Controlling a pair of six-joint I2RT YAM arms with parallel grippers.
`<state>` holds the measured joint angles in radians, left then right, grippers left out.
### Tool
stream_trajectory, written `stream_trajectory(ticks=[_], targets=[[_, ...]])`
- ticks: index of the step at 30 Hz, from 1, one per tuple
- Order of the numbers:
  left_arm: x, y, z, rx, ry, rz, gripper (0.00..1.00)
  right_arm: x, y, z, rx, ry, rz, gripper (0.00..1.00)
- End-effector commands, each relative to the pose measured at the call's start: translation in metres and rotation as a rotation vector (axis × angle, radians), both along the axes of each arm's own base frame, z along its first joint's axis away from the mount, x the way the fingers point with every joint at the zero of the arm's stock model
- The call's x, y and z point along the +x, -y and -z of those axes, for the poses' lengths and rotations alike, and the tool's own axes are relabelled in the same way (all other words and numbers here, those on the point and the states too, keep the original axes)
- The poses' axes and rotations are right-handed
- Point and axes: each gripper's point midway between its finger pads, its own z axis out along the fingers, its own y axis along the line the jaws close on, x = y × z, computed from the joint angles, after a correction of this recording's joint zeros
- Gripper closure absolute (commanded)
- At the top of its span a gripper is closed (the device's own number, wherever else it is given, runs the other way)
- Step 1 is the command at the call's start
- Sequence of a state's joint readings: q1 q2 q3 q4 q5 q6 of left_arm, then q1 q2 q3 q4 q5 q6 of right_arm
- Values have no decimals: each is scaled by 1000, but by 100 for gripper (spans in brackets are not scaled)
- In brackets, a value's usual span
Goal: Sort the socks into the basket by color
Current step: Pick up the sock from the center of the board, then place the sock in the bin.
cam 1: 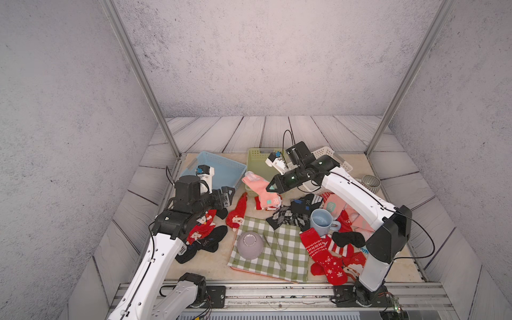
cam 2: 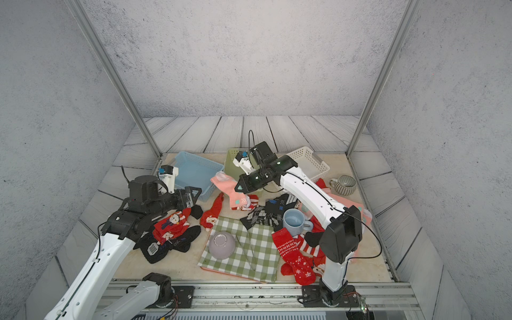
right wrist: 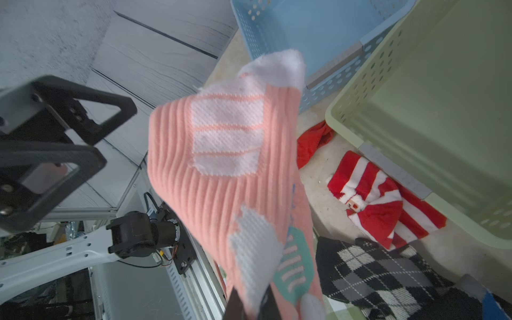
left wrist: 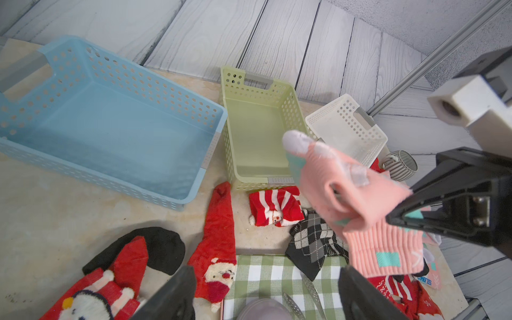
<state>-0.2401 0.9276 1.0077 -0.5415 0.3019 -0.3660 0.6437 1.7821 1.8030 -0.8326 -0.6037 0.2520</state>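
Grips pink sock [cam 1: 259,188] in tight right jaws, dangling by green basket [cam 1: 253,163]; spreads left jaws wide, empty, beside blue basket [cam 1: 224,166] over counter [cam 1: 210,267].

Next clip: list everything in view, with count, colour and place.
blue basket: one, blue, far left
green basket: one, green, far middle
white basket: one, white, far right
pink sock: one, pink with teal, held aloft before green basket
other pink socks: a few, pink, right side
red socks: many, red-white, scattered left, middle, right
black socks: several, black, some argyle, left and middle
cloth: one, green-white checked, near middle
bowl: one, lilac-grey, upturned on cloth
tongs: one, metal, on cloth
blue mug: one, blue, right of cloth
striped mug: one, grey, far right
left gripper: open, black, near blue basket
right gripper: shut on pink sock
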Motion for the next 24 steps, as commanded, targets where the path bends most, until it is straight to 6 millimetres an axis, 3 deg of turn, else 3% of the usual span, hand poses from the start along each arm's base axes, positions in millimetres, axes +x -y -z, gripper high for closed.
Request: stream_trajectory(ticks=[1,6,12,18,21,24], targets=[[2,4,-12,9,22,23,16,4,-7,-23,94,-17,-7,97],[4,9,-11,15,-4,50,16,69,2,-16,-26,137,164,96],[5,10,1,69,-50,62,16,134,6,35,-225,222,277,96],[2,10,11,113,-97,86,17,172,-1,84,-303,269,309,95],[2,10,18,131,-126,93,17,182,-5,112,-344,253,298,95],[2,10,26,140,-149,91,17,186,-9,128,-357,237,284,91]])
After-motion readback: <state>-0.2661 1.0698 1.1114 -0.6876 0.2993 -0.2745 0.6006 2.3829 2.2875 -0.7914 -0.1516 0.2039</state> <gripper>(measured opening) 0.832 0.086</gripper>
